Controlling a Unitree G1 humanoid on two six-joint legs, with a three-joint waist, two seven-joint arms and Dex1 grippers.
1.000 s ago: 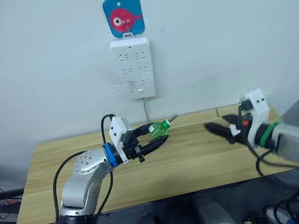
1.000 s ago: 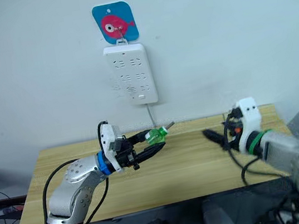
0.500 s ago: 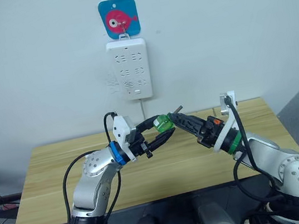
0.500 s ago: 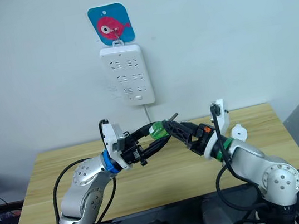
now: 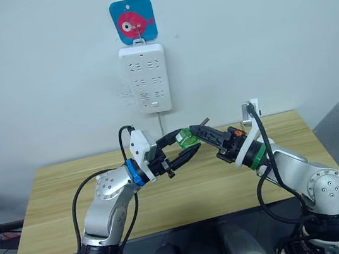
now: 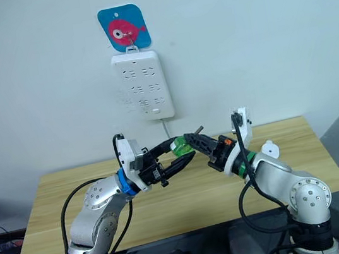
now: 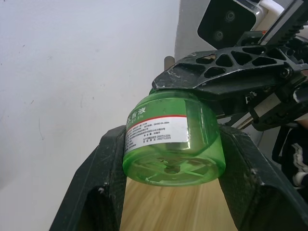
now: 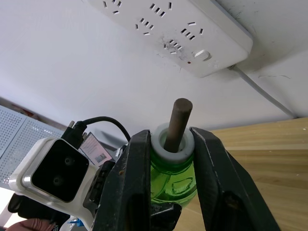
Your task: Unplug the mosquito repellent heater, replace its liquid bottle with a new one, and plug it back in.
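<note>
Mid-air handover over the table (image 5: 72,199). Green liquid bottle (image 7: 172,144) clamped by both hands at once: left hand (image 7: 168,159) closed on the bottle body, one finger on each side; right hand (image 8: 168,159) closed on the white neck collar, just below the brown wick (image 8: 177,120) that sticks out past its fingertips. In the head view, right hand (image 5: 204,133) meeting left hand (image 5: 182,150) at the bottle, well above the table.

Mosquito repellent heater: cannot place it from these views. Power strip (image 5: 145,78) on the wall above and beyond both hands, sockets apparently free, cord hanging down behind the table.

Risks, as judgement:
- Double grip. Any arm motion before one hand lets go means a tug-of-war: bottle twists, slips, or loads the neck.
- Left hand releasing first leaves the full weight on a narrow grip at a smooth round collar. Likely to pivot or slide out, then drop to the table and roll.
- Right fingers sit close to the wick. Squeeze or slip toward it could bend or snap it, or dislodge the collar and leak liquid.
- Bottle tilted, wick end up and toward the wall. Further tilt the other way could weep liquid.
</note>
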